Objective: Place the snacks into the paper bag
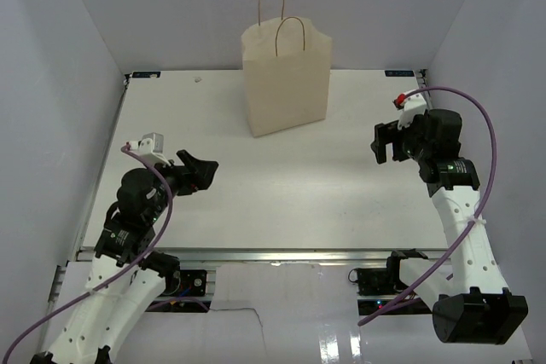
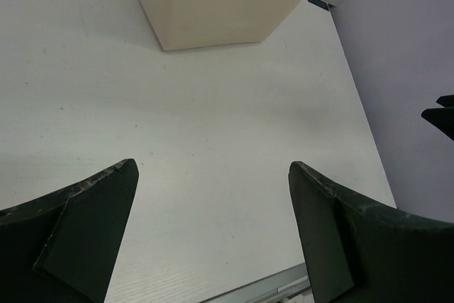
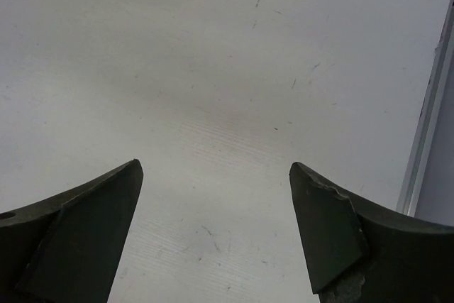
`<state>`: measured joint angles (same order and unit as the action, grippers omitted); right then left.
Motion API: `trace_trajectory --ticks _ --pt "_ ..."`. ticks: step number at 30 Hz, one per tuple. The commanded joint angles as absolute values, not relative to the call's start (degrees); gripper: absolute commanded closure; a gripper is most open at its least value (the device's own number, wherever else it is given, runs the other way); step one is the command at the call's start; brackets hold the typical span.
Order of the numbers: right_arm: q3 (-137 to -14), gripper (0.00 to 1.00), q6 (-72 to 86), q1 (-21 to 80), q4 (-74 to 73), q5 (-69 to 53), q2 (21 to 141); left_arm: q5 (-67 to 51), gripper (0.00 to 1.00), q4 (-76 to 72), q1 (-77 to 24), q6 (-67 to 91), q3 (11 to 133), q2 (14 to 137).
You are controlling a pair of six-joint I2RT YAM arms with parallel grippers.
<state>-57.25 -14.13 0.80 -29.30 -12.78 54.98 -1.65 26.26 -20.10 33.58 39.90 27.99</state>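
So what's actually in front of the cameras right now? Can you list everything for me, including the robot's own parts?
paper bag: one, cream-beige, standing upright at the far middle of the table
twine handles: two, brown, looped up from the bag's top
snacks: none visible in any view
table: one, white, inside pale grey walls
speck: one, pale, near the far left edge, too small to identify
arms: two, white with black joints, left and right, at the near edge
cables: two, purple, one along each arm
left fingers: one pair, black, open, holding nothing
right fingers: one pair, black, open, holding nothing
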Motion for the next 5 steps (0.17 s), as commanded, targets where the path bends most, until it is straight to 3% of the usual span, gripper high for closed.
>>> trace_trajectory --ticks 1,5 --pt "-57.6 0.10 -14.0 0.6 -29.3 -11.3 54.1 -1.5 0.02 27.5 -20.0 34.3 40.4 28.9" --pt "-56.9 0.10 -15.2 0.7 -29.0 -11.5 54.1 -1.2 0.02 27.6 -20.0 34.3 40.7 28.8"
